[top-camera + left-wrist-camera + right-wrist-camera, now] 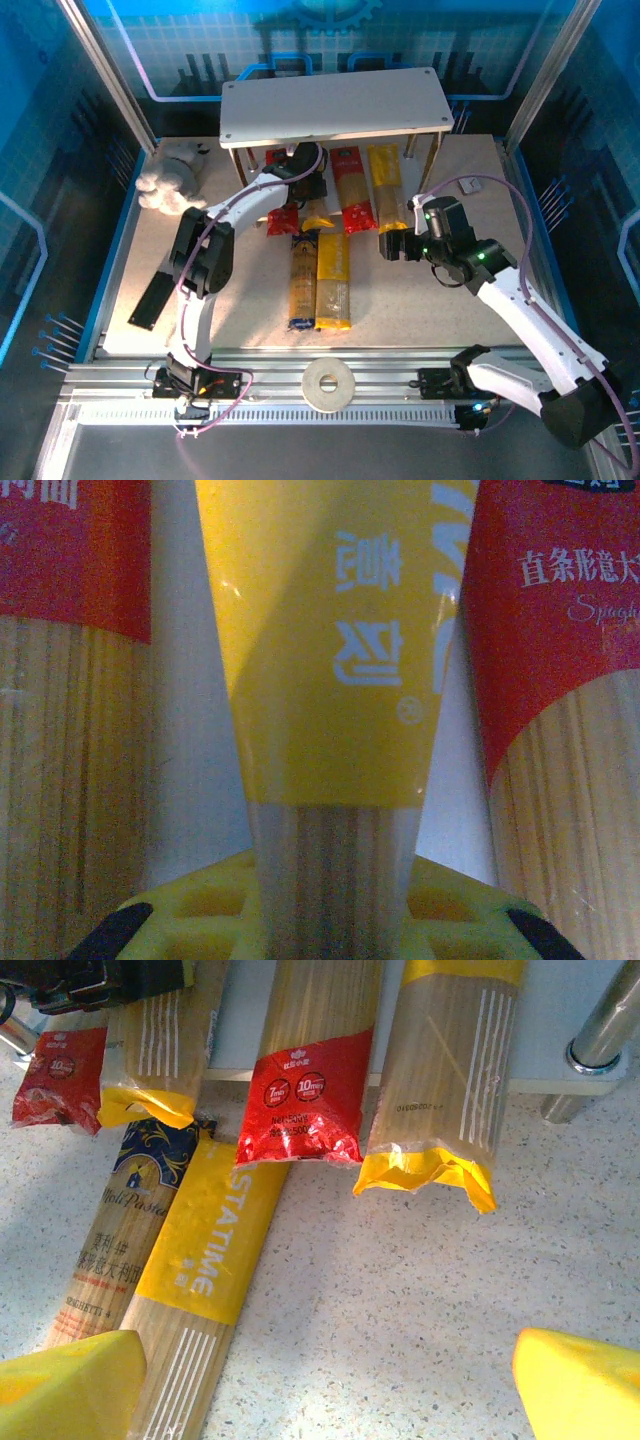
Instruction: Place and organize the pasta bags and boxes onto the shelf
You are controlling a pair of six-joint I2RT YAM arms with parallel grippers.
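The shelf (335, 105) stands at the back, and its lower board (560, 1020) carries the far ends of four pasta packs. My left gripper (305, 182) reaches under the top board and is shut on a yellow pack (330, 680), which lies between two red packs (70, 550) (560, 630). Further right a second yellow pack (440, 1090) rests half on the board. On the table lie a pale pack with dark blue ends (301, 280) and a yellow pack (333, 280), side by side. My right gripper (392, 245) hovers open over bare table, right of those two packs; nothing sits between its fingers (70, 1385).
A white crumpled cloth or plush (170, 180) sits at the left near the shelf leg. A flat black piece (152, 298) lies at the table's left edge. A beige ring (328, 385) rests on the front rail. A shelf leg (605, 1030) stands at the right.
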